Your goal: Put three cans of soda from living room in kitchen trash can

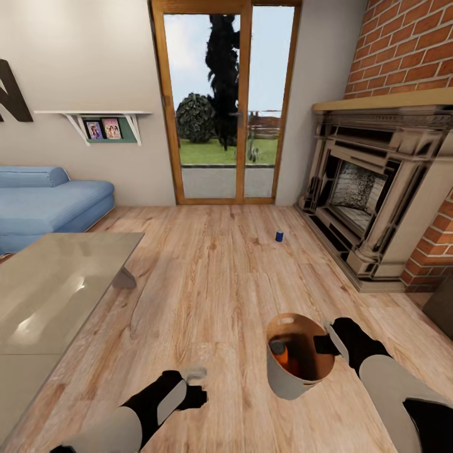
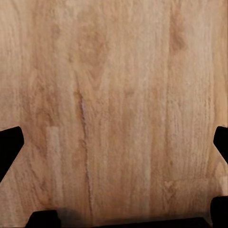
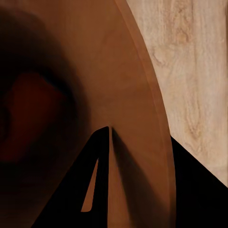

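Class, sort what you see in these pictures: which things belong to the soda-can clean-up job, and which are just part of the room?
Belongs to the job:
- trash can, held at its rim by the right gripper
- orange can inside it
- blue can on the floor

Just there:
- glass table
- blue sofa
- fireplace
- glass door
- wall shelf

Wood, brick and glossy surfaces in a living room.
The floor (image 1: 220,277) was pale, grained wood planks with a matt finish. The low worktop (image 1: 56,289) looked smooth and glossy, catching light. The chimney (image 1: 409,44) was rough red brick. The sofa (image 1: 50,204) looked like soft blue cloth. The tash can (image 1: 286,377) had a smooth copper-brown inside and a grey matt outer wall.
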You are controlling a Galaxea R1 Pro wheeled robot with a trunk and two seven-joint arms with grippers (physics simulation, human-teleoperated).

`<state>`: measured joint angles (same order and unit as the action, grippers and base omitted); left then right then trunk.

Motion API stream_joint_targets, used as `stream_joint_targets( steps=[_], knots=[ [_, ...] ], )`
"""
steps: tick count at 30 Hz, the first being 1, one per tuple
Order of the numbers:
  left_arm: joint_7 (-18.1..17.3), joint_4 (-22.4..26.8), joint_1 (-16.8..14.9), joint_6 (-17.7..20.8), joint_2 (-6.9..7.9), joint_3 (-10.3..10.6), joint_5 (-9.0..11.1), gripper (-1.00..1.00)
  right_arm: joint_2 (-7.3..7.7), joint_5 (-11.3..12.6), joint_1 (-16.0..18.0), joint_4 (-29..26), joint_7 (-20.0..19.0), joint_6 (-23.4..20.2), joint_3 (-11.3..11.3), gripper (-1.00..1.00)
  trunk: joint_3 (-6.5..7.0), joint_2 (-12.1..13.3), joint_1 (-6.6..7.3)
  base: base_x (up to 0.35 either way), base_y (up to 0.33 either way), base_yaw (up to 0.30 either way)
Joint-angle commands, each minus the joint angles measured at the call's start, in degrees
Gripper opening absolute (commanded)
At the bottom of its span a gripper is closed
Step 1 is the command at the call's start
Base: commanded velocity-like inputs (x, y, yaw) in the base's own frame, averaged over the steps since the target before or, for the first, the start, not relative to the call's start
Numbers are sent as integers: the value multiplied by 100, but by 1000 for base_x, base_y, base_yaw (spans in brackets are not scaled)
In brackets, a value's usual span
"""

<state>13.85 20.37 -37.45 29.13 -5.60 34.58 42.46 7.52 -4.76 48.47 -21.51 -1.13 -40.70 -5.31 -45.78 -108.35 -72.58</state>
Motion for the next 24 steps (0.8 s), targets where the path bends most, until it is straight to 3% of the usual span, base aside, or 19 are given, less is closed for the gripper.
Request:
stream_joint_targets(
  steps=[1,8,15,24],
  knots=[
    [-10,-107,-23,-9,2,-1,5,100,-6,62,-104,13,-27,236,-51,-100,1,-1,1,0,0,0],
    [-29,-243,-33,-145,18,13,-5,100,58,50,-388,48,-16,692,-174,-100,1,-1,1,0,0,0],
    [-31,-279,-26,-456,31,24,-18,100,366,71,-683,380,368,752,-199,-100,1,-1,1,0,0,0],
    [-31,-287,-25,-607,32,36,-59,100,421,71,-905,684,468,783,-204,-100,1,-1,1,0,0,0]
  ],
)
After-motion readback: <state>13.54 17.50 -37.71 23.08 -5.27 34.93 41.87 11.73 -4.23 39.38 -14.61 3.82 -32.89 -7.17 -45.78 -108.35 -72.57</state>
